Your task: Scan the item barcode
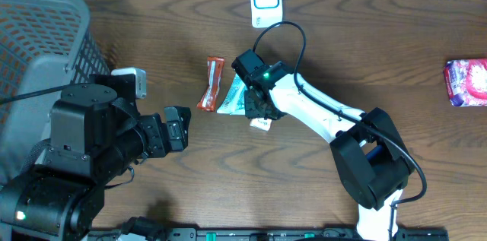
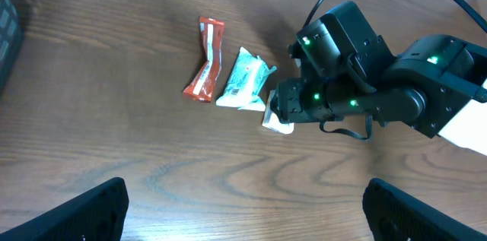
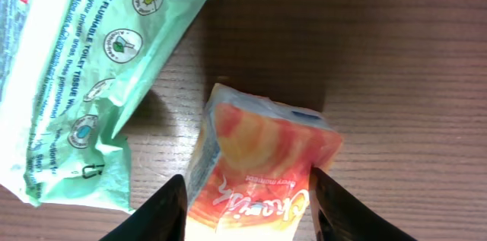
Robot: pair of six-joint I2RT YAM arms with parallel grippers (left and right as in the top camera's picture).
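The right hand [image 1: 257, 109] hangs low over the middle of the desk [image 1: 365, 36], one finger on each side of the orange packet [image 3: 262, 169]. The left finger [image 3: 163, 210] and its partner stand right at the packet's two long edges. I cannot tell whether they press it or only flank it. The packet's far end juts forward past the fingertips, and its corner points at bare wood. Just beside the hand on its left lies the green tissue pack [image 3: 91, 81]. The tissue pack's crimped edge is close to the packet but clear of it, with a narrow strip of desk showing between them. Beyond the tissue pack, farther from this hand, a red snack bar [image 1: 211, 83] lies lengthwise, touching or almost touching the pack. The white scanner [image 1: 265, 0] stands at the far desk edge, well ahead of the hand, with open wood between. Off to the hand's right there is wide free desk up to a pink pouch [image 1: 466, 83] near the right edge. The left hand [image 2: 243, 188] hovers with its jaws spread wide and nothing between them. It faces the three items across a broad stretch of bare surface. The grey basket [image 1: 38, 36] is behind it at the desk's left edge.
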